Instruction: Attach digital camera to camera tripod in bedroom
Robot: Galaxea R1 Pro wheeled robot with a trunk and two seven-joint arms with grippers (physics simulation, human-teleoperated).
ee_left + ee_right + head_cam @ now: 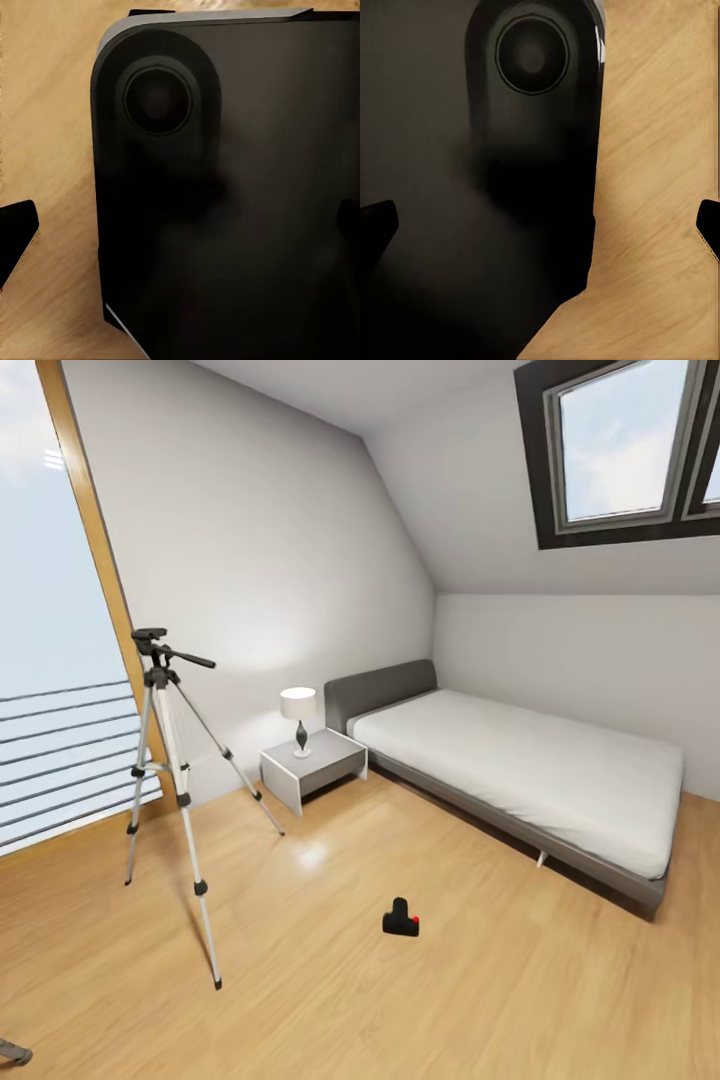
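- Light wood plank floor (480, 1000) spreads under white sloped walls, with a grey-framed low bed (520, 770) at far right and a small grey nightstand (313, 768) beside it.
- At left, near the tall window, stands the silver-legged camera tripod (168, 780), its black head bare.
- On the floor, near centre and well apart from the tripod, sits the small black digital camera (400, 920) with a red spot.
- Left gripper (180, 232) and right gripper (540, 225) both stand spread wide, holding nothing.
- Judged step: approach; next comes driving close and reaching down to the camera.
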